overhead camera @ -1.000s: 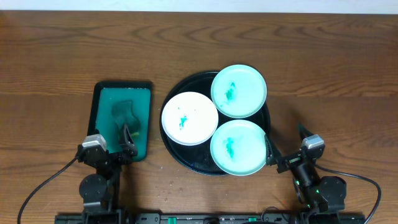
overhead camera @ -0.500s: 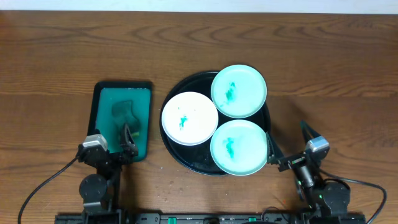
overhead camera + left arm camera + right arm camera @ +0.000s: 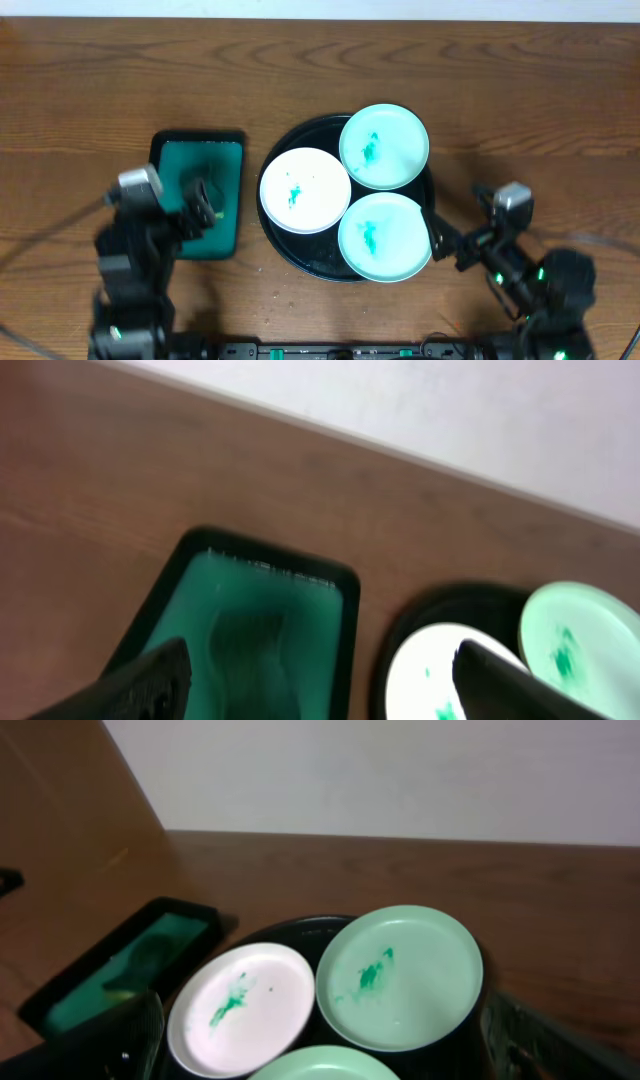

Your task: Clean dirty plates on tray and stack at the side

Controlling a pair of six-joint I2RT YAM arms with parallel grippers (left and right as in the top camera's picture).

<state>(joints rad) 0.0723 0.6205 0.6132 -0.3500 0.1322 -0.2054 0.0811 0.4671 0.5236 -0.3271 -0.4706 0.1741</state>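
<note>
"What's different from a second ago?"

"Both arms have lifted away from the near edge of the desk (image 3: 80, 80). The left end effector (image 3: 197, 208) has come up and forward over the teal tray (image 3: 225, 160). It now hides the tray's near left corner, and the whole arm is blurred with motion."

"And the other side?"

"The right end effector (image 3: 463, 222) has risen as well. Its wrist sits farther up in the overhead view, and the arm looks larger and blurrier than before."

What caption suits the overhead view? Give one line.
One white plate and two mint plates, all green-smeared, fill the black tray; open left gripper over the teal tray, open right gripper alongside.
</note>
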